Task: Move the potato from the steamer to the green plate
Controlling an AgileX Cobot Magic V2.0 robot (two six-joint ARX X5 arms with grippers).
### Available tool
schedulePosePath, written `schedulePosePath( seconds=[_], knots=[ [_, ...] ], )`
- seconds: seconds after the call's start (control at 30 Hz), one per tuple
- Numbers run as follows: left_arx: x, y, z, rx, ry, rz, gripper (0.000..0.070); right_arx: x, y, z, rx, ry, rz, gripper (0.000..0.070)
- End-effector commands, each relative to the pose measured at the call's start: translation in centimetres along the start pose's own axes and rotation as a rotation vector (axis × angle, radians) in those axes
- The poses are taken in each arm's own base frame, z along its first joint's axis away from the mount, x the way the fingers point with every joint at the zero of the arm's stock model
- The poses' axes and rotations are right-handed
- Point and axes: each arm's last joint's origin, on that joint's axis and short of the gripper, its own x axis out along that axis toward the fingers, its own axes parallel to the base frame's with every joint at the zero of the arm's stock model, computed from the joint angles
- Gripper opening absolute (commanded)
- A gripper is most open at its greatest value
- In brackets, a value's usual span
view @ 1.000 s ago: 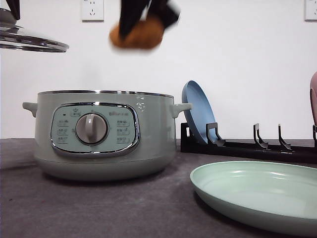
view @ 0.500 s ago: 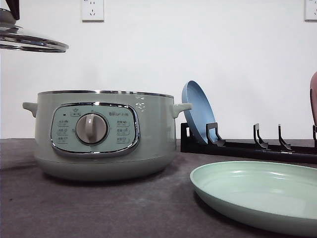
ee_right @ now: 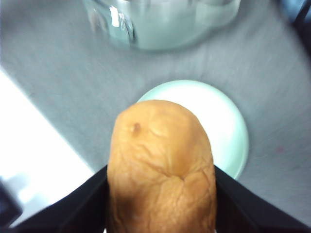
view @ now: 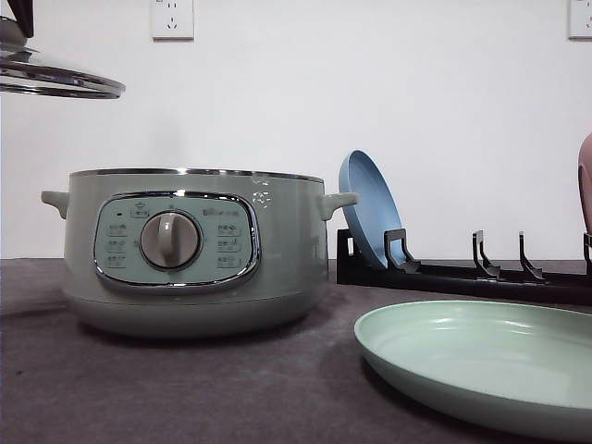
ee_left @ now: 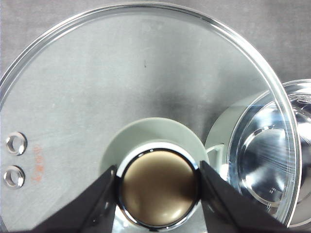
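My right gripper [ee_right: 160,194] is clamped on the potato [ee_right: 160,167]: in the right wrist view one dark finger [ee_right: 82,204] presses each flank of the orange-brown, wrinkled lump. The potato is held in the air, clear of the steamer. Below and beyond it in that view lies the green plate [ee_right: 223,121], pale and round on the grey table [ee_right: 63,82]; the picture is blurred, so I cannot tell whether the potato is exactly over the plate.

My left gripper [ee_left: 158,189] is closed on the knob [ee_left: 158,187] of the glass lid [ee_left: 146,82]. Its two fingers sit against opposite sides of the chrome-ringed knob. In the front view the lid [view: 55,79] hangs level at the upper left — above and to the left of the pot, not touching it.

The steamer [view: 190,250] stands on the left of the table, uncovered, with its dial panel [view: 171,240] facing the near edge. Through the lid, the left wrist view shows part of its shiny inner bowl [ee_left: 272,160].

In the front view the green plate [view: 481,370] rests flat at the near right, just beside the steamer and apart from it. Behind it a black rack [view: 462,268] holds a blue plate [view: 370,208] leaning on edge — just right of the steamer's handle [view: 338,201].
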Motion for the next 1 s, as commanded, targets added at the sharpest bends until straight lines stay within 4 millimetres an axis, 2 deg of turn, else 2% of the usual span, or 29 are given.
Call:
schedulePosePath(
  seconds=[0.0,0.27,0.5,0.6,0.97],
  knots=[
    [-0.9,0.0,0.6,-0.007,-0.056,0.002,0.0000,1.8,-0.1,-0.4,0.053,0.008,0.003,0.0259],
    [-0.9,0.0,0.6,-0.011,-0.056,0.002,0.0000,9.1,-1.1,-3.2,0.101,0.076,-0.014,0.0259],
    [-0.9,0.0,0.6,-0.014,-0.056,0.002,0.0000,14.2,-2.2,-5.4,0.203,0.110,-0.034,0.0259],
    [-0.9,0.0,0.6,-0.015,-0.055,0.001,0.0000,15.6,-2.6,-5.6,0.231,0.110,-0.041,0.0259],
    [-0.9,0.0,0.5,-0.020,-0.050,0.001,0.0000,18.3,-4.1,-5.5,0.268,0.166,-0.072,0.0259]
  ],
)
